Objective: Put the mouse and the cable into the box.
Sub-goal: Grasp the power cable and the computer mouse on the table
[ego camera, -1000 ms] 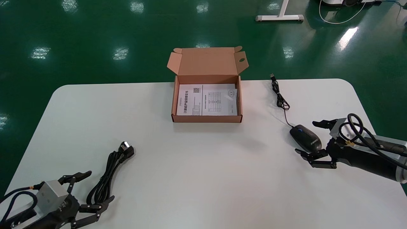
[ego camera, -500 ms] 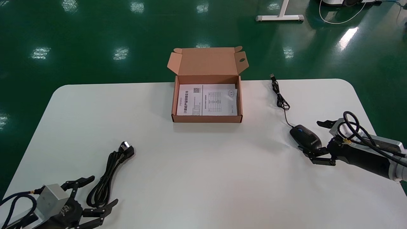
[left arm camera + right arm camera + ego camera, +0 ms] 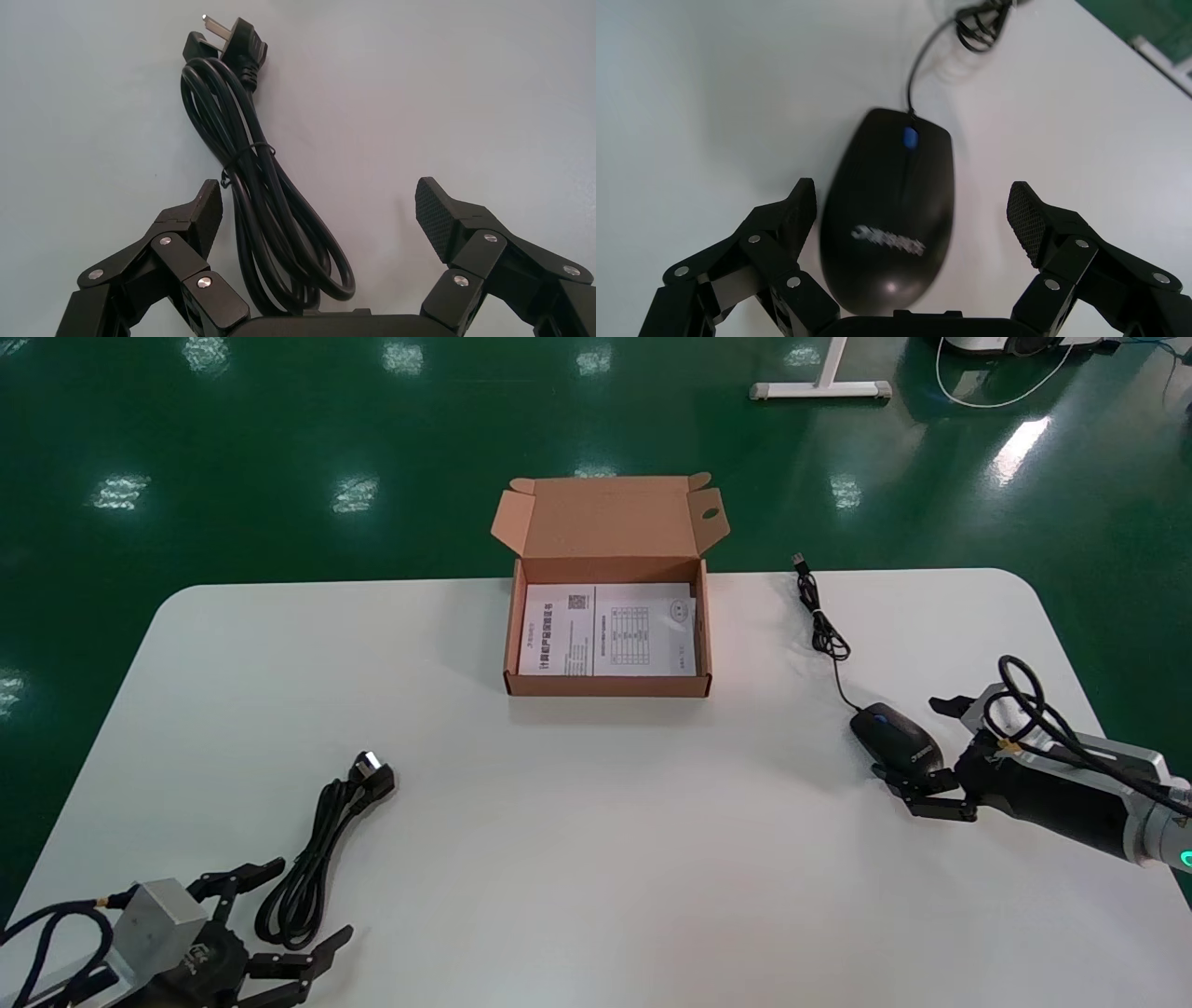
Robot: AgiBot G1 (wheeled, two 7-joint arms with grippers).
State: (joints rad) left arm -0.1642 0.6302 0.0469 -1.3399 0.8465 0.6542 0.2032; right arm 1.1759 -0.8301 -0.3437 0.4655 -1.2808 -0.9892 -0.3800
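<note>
Between the spread fingers of the right gripper (image 3: pixel 912 209), low at the right edge of the head view, sits the rear half of the black mouse (image 3: pixel 896 740). The jaws stand wide apart, one finger on each flank, and neither pad seems to touch the shell, though the wrist view leaves that uncertain. The mouse's long axis runs straight out from the palm, so its narrow width lies across the line on which the jaws would close. By my reading a squeeze here would take it by the sides. Its thin cord (image 3: pixel 824 633) trails from the nose toward the upper right of the white table (image 3: pixel 596 822). At lower left the left gripper (image 3: pixel 318 203), jaws also apart, straddles the near loop of the bundled black cable (image 3: pixel 261 179). The bundle lies closer to one finger than the other, its length running away toward the plug. Well apart from both, at upper centre, the open cardboard box (image 3: pixel 605 686) holds only a leaflet (image 3: pixel 605 635).
</note>
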